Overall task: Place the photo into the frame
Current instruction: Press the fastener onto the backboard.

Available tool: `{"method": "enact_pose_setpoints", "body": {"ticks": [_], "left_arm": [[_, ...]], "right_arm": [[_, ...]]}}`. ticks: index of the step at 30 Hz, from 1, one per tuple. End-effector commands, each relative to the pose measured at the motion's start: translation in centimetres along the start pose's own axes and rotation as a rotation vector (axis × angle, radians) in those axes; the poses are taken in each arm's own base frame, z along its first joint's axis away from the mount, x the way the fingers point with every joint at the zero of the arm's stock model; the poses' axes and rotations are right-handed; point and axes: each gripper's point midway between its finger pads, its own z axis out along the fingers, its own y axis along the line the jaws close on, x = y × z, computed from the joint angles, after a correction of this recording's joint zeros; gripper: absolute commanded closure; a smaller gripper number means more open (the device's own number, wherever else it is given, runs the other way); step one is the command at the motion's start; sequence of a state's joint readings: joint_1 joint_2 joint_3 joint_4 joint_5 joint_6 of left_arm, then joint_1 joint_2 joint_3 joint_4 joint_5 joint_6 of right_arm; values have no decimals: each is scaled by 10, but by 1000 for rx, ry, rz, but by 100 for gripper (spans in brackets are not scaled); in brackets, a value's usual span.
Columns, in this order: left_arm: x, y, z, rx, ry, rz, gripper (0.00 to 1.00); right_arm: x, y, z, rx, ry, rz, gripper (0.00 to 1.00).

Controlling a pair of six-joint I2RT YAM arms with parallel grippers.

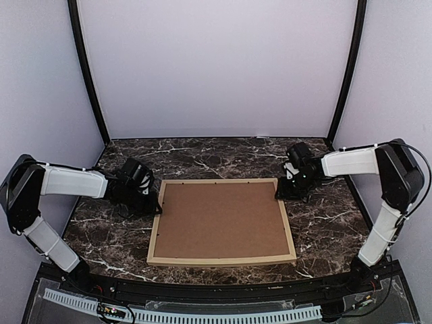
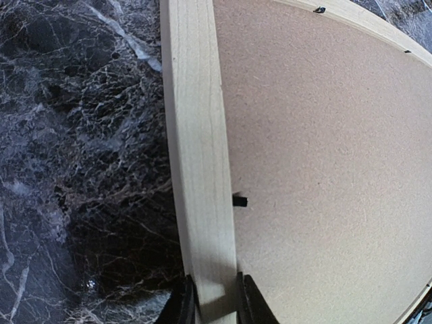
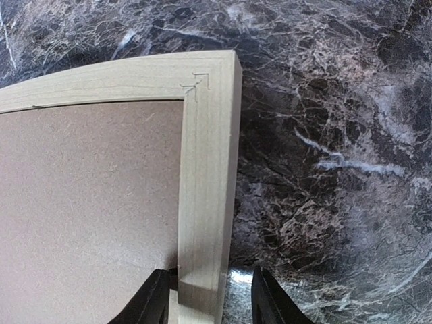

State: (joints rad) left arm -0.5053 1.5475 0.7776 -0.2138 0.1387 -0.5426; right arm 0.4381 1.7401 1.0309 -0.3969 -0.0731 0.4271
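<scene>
The frame of light wood lies flat on the dark marble table, back side up, with a brown backing board filling it. The photo is hidden. My left gripper is at the frame's left rail. In the left wrist view it is shut on that rail, with both fingers pressed to the wood. My right gripper is near the far right corner. In the right wrist view it straddles the right rail, open, with a gap between the outer finger and the wood.
A small black tab sticks out from the left rail over the backing board. Marble table surrounds the frame on all sides. Pale walls and two black posts close off the back.
</scene>
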Motion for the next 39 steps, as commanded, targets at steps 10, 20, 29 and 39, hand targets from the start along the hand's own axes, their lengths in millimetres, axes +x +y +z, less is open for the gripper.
{"method": "enact_pose_setpoints", "body": {"ticks": [10, 20, 29, 39], "left_arm": [[20, 6, 12, -12, 71, 17, 94], [20, 6, 12, -15, 70, 17, 94], [19, 6, 12, -15, 69, 17, 94], [20, 6, 12, -15, 73, 17, 94]], "right_arm": [[-20, 13, -19, -133, -60, 40, 58], [-14, 1, -5, -83, -32, 41, 58], [-4, -4, 7, -77, -3, 43, 59], [4, -10, 14, -48, 15, 41, 60]]}}
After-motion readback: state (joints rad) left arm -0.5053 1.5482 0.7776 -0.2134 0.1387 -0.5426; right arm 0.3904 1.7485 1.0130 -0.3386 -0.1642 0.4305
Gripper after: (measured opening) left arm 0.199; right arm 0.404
